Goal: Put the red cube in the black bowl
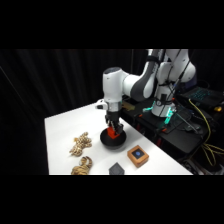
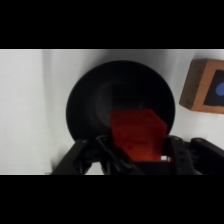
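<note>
The hand [image 1: 112,129] is closed on the small bright red-orange cube [image 2: 136,135], holding it directly above the hollow of the round matte black bowl [image 2: 87,105], with the fingers pressed against the cube's two sides in the wrist view.

The step in hand looks like the release. To do it well, the cube should stay centred over the deep middle of the bowl rather than near its rim, and the hand should lower a little more before opening, so the cube drops a short way and does not bounce out. The fingers need only part enough to free the cube, then lift straight up clear of the rim.

The white arm [image 1: 137,85] reaches from its base at the far right across the white table [image 1: 62,130], bends at a rounded joint, and points the hand straight down over the bowl. The bowl sits near the table's middle. To its right lies a tan wooden square block with a dark blue centre [image 1: 138,155], apart from the bowl.
</note>
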Motion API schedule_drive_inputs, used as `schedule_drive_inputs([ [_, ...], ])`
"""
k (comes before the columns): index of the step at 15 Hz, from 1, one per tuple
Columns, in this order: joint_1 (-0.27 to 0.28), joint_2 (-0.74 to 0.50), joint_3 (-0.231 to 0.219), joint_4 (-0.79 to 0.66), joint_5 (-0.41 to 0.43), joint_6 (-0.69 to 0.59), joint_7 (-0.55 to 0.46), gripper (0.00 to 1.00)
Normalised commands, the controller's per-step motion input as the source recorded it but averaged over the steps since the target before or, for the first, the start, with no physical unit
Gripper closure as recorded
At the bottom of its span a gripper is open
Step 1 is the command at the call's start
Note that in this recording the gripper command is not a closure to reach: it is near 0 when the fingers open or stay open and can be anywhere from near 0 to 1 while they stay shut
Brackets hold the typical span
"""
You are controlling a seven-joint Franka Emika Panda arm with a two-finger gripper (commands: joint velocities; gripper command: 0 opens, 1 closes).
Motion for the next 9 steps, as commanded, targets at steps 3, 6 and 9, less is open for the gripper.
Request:
schedule_drive_inputs([
  [3,0.004,0.18,0.013,0.03,0.054,0.28,-0.02,0.0],
  [6,0.025,0.04,-0.025,0.02,-0.006,0.17,0.03,0.0],
  [9,0.04,-0.12,-0.049,-0.03,-0.034,-0.03,0.07,0.0],
])
